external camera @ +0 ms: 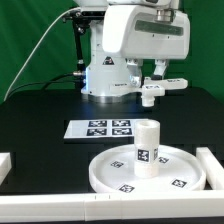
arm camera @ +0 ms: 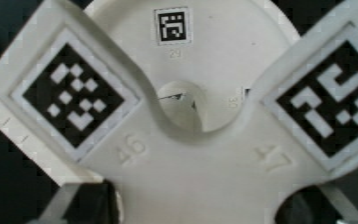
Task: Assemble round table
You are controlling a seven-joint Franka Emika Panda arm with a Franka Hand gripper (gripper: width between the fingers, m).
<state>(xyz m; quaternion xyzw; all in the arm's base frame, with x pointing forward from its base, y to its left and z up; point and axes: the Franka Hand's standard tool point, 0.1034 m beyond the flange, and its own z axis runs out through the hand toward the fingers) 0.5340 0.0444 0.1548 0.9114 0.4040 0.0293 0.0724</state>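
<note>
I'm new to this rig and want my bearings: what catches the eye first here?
First, the short leg stands upright at the centre of the big round disc, in the exterior view's foreground. Above the leg, the claw holds the tagged cross-shaped base in the air; it fills the wrist view.

— Where is the exterior view looking from?
— It is looking down from the near side of the table (external camera: 40, 120), facing the arm (external camera: 110, 60) at the far side.
— And the wrist view?
— It is sitting very close to the cross-shaped base (arm camera: 179, 130) (external camera: 150, 97), which both views are showing.
</note>
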